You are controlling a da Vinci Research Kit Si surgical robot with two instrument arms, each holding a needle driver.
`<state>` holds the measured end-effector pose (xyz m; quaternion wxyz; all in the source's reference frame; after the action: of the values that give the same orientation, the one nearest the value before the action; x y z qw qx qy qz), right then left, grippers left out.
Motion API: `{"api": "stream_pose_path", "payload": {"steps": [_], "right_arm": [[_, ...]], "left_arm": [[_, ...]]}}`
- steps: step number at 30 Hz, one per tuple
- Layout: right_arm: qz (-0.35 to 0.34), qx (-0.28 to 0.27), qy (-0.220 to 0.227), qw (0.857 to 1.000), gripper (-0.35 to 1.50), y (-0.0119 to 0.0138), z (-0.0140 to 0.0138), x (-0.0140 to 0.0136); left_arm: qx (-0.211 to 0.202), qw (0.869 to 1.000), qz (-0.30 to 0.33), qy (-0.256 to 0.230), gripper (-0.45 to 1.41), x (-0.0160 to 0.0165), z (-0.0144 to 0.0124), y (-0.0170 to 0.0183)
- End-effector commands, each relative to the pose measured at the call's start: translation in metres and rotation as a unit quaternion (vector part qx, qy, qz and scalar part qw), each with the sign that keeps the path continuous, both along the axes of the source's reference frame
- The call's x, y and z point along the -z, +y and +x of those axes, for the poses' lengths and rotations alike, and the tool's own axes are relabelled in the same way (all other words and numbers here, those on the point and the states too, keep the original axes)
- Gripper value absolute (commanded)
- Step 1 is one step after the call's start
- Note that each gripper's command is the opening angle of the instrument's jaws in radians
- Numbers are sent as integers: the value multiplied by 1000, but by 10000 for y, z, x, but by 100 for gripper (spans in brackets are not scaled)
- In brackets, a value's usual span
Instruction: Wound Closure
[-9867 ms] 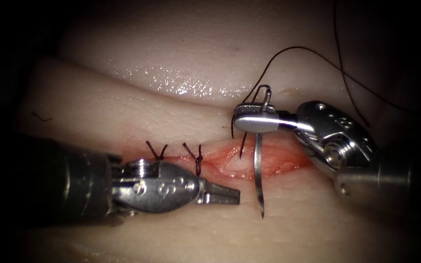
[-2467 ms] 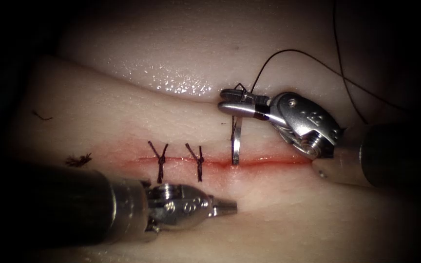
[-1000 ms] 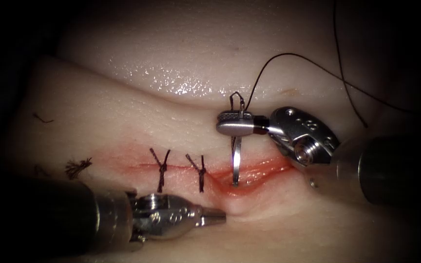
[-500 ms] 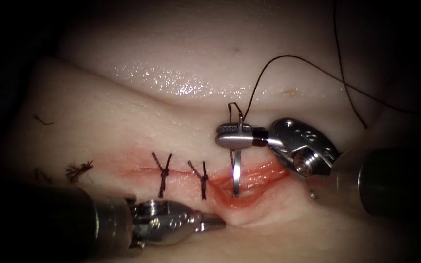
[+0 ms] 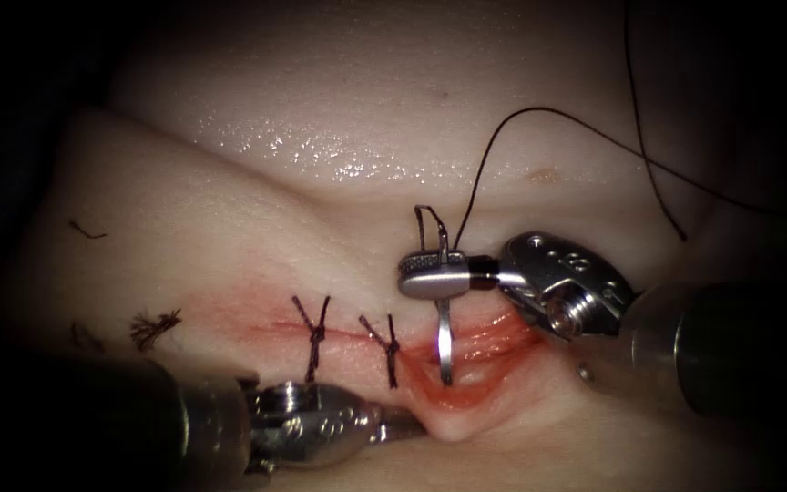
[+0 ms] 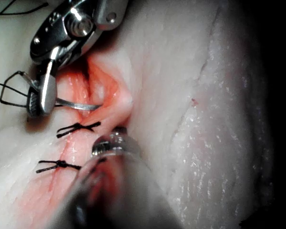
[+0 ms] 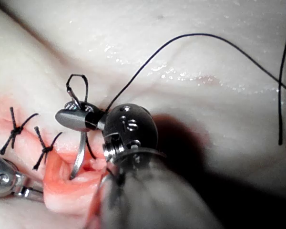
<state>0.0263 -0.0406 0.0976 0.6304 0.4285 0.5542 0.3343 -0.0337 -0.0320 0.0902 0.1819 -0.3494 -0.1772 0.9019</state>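
Two tied stitches (image 5: 316, 335) already sit on the left stretch of the cut (image 5: 503, 330); right of them the cut gapes, wet with red fluid (image 5: 430, 387).

My right hand (image 5: 425, 273) is pressed together on the needle (image 5: 445, 351), pinching it near the thread end. The curve runs down from my jaws into the open gap, tip low against the near lip; whether the tip is actually in the tissue (image 5: 229, 210) I can't tell. Thread (image 5: 539, 114) leaves the needle's tail in a small loop above my jaws, then arcs off up and right, well away from the cut.

My left hand (image 5: 393, 424) lies low, just below and left of the gap, tip touching the tissue where the near lip bulges. It's too buried to say whether it's spread or pressed together.

Risks, my read:
- Needle could twist in my grip if the tissue resists, since I hold it far back from the point.
- Bite could come out shallow or uneven, because the near lip is pushed up out of line.
- Slack thread loop by my jaws could catch on the hand.
- Needle sits close to the second stitch (image 5: 389, 344); drifting left could snag it.
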Motion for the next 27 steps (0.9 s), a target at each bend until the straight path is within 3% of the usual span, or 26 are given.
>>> {"api": "stream_pose_path", "payload": {"steps": [1,16,27], "right_arm": [[9,1,1,1000,-35,-5,9,-3],[109,0,-12,994,-35,-4,13,-8],[218,-2,-27,976,-35,-7,13,-6]], "left_arm": [[0,1000,1,0,-45,-6,-6,-5],[1,1000,1,1,-45,-4,-8,-7],[1,1000,1,1,-45,-4,-8,-7]]}}
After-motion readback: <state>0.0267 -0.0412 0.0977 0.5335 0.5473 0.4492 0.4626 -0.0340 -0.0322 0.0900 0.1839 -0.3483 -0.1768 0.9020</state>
